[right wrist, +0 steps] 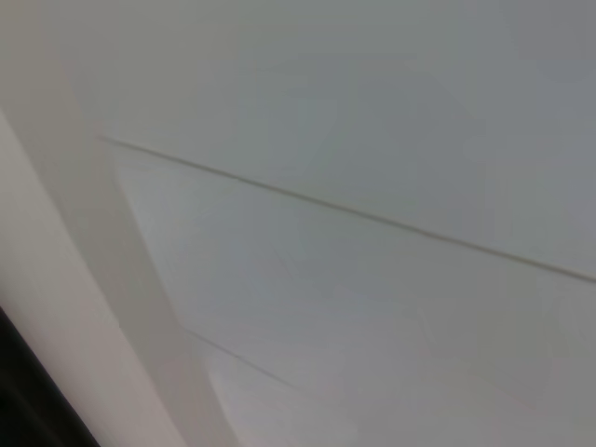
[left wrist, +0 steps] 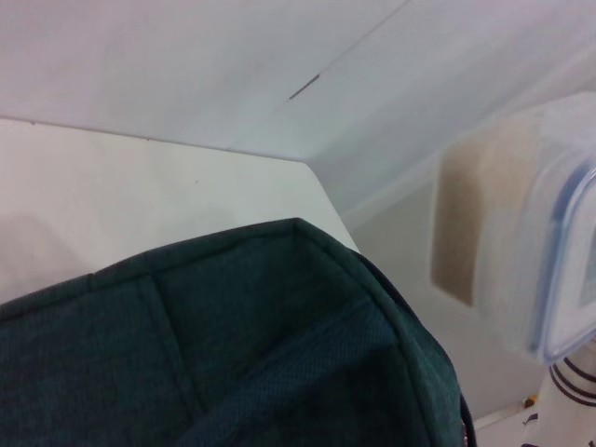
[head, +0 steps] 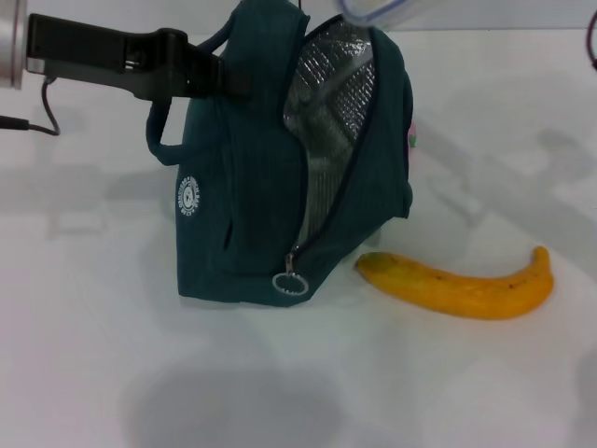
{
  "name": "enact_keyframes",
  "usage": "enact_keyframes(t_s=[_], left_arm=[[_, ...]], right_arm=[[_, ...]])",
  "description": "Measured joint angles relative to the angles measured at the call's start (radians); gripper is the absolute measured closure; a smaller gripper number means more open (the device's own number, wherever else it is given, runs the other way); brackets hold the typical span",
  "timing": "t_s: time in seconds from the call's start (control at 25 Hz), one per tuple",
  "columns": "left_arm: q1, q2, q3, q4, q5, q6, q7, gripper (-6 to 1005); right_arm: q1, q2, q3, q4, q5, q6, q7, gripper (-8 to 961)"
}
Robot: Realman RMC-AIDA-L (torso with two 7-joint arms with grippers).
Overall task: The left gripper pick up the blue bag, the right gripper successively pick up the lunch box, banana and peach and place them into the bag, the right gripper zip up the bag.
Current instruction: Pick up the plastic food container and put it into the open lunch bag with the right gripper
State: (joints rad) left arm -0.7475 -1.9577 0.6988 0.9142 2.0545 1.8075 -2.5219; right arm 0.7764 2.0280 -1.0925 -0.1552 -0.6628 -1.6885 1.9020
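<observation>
A blue bag stands unzipped on a white table, its silver lining showing. The left gripper reaches in from nine o'clock and clamps the bag's top edge by a handle, holding it upright. The lunch box hangs above the opening at twelve o'clock, seemingly mid-delivery; the right gripper carrying it is out of sight. The banana lies at four o'clock beside the bag. A sliver of pink, probably the peach, peeks from behind the bag at three o'clock. Nothing looks packed yet; zipping remains.

Black left hand, silver wrist, thin cable.
</observation>
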Motion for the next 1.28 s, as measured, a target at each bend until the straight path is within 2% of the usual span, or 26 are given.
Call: enact_keyframes(t_s=[0.2, 0.56, 0.8, 1.28], left_arm=[[-0.002, -0.003, -0.001, 0.000, -0.008, -0.006, 0.003, 966], [0.023, -0.005, -0.011, -0.004, -0.050, -0.012, 0.016, 965], [0.017, -0.001, -0.012, -0.066, -0.069, -0.013, 0.034, 965], [0.023, -0.004, -0.011, -0.078, -0.073, -0.013, 0.040, 966]], right_arm=[[0.003, 0.000, -0.031, 0.008, -0.001, 0.024, -0.006, 859], [-0.039, 0.000, -0.119, 0.012, -0.005, 0.087, -0.033, 859], [-0.039, 0.000, -0.186, 0.006, -0.004, 0.119, -0.051, 859], [-0.039, 0.000, -0.191, -0.024, 0.052, 0.062, -0.052, 860]])
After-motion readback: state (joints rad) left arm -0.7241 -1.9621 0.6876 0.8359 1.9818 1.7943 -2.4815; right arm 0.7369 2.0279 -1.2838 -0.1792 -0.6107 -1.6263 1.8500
